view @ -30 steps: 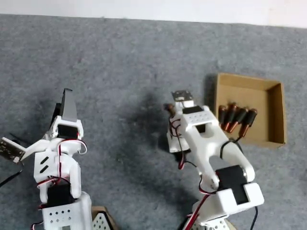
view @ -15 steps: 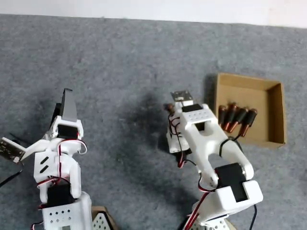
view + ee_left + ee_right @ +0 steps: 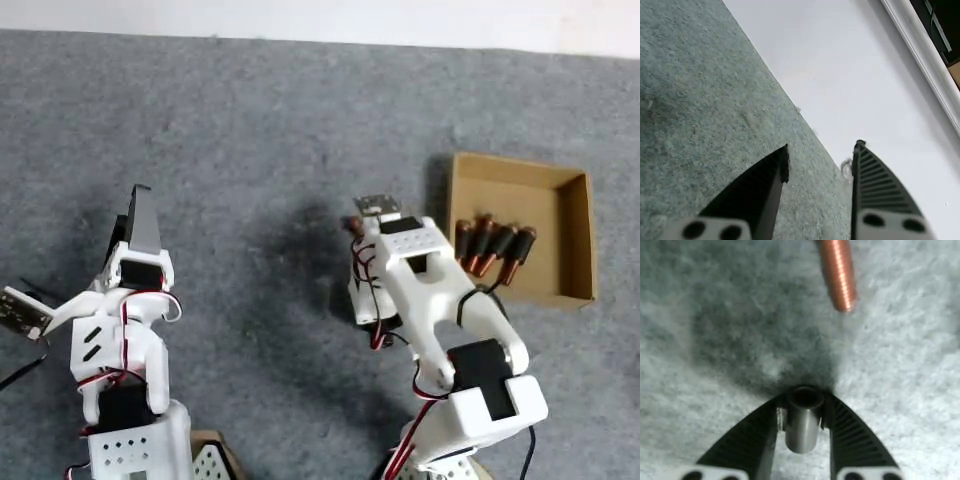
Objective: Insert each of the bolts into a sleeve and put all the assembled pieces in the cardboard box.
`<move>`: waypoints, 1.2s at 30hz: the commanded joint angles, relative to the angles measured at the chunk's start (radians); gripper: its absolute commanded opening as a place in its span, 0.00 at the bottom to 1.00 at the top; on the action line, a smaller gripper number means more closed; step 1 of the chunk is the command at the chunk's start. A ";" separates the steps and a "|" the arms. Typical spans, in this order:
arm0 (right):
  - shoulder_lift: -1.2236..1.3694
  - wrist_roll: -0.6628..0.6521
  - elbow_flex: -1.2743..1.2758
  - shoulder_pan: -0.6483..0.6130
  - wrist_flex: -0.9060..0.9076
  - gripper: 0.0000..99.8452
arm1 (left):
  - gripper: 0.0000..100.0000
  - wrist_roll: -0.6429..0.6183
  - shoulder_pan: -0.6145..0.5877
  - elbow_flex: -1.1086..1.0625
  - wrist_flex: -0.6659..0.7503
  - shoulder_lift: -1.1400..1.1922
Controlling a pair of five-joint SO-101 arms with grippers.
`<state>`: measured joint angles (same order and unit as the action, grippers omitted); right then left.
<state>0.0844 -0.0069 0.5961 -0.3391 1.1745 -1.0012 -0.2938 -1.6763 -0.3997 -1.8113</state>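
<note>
Right tool (image 3: pixel 804 401) clamps sleeve (image 3: pixel 802 427); bolt (image 3: pixel 838 275) ahead, apparently on carpet (image 3: pixel 715 300).

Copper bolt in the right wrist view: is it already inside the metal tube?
No, the bolt lies apart from the sleeve gripped by the right gripper.

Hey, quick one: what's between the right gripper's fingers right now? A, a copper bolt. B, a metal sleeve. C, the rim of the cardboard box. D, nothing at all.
B: in the right wrist view, the right gripper is clamped on a grey metal sleeve with its open end facing outward, while the copper bolt lies apart from it on the mat.
</note>
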 commanded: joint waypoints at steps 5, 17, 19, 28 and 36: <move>-0.001 -0.008 -0.002 -0.010 0.028 0.11 | 0.20 -0.006 0.012 -0.004 0.018 -0.013; 0.004 -0.092 -0.008 -0.008 -0.039 0.00 | 0.20 -0.006 0.012 -0.004 0.018 -0.013; 0.004 -0.092 -0.039 -0.012 -0.054 0.00 | 0.20 -0.006 0.012 -0.004 0.018 -0.013; 0.007 -0.092 -0.120 -0.062 -0.110 0.01 | 0.20 -0.006 0.012 -0.005 0.018 -0.013; 0.008 -0.091 -0.193 -0.059 -0.160 0.01 | 0.20 -0.005 0.030 -0.005 0.018 -0.013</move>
<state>0.1013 -0.0944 0.4626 -0.3851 1.0411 -1.0012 -0.2938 -1.6763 -0.3997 -1.8113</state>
